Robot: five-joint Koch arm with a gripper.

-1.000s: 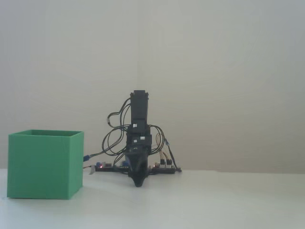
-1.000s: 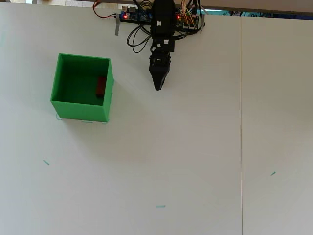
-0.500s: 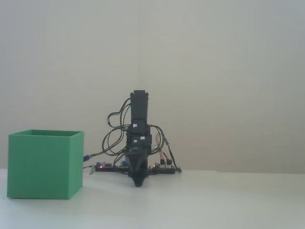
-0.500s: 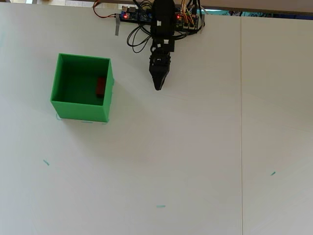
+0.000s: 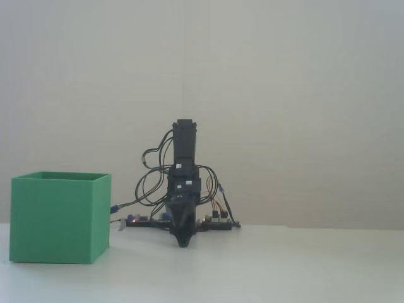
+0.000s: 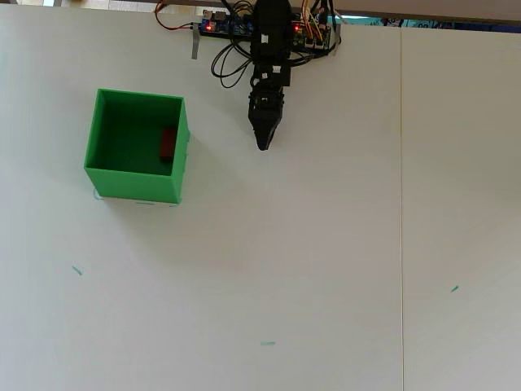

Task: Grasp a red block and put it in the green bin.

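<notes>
The red block lies inside the green bin, against its right wall in the overhead view. From the fixed view the green bin hides the block. My gripper rests folded near the arm's base, well to the right of the bin, with its tips together and nothing held. In the fixed view the gripper points down at the table.
The arm's base with its circuit boards and wires sits at the top edge of the white table. A seam runs down the table on the right. Small teal marks dot the surface.
</notes>
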